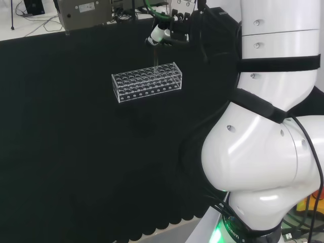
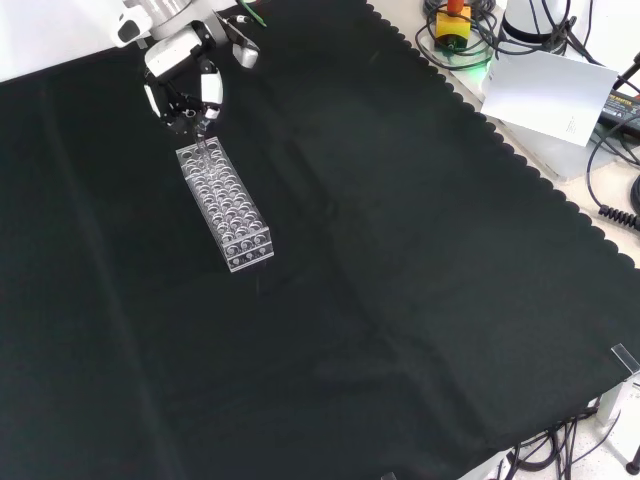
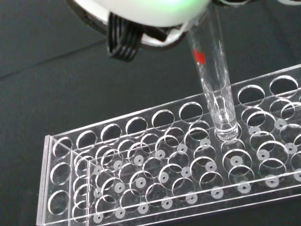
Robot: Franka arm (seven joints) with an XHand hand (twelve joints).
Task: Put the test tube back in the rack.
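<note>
A clear plastic test tube rack [image 1: 147, 81] [image 2: 225, 205] [image 3: 155, 160] with several rows of round holes lies on the black cloth. In the head view the hand [image 1: 161, 34] hangs just above the rack, a little right of its middle; in the front view the hand [image 2: 185, 85] is over the rack's far end. Its fingers are curled on a clear test tube [image 3: 214, 70] with a small red mark, held nearly upright. The tube's rounded bottom sits at the mouth of a hole in the rack's top plate. In the head view the tube [image 1: 156, 58] is a faint streak under the hand.
The arm's white links [image 1: 268, 126] fill the head view's right. A grey device [image 1: 86, 12] stands behind the cloth. Beyond the cloth's scalloped edge in the front view lie a white sheet [image 2: 545, 95], cables and a yellow and red object [image 2: 452, 20].
</note>
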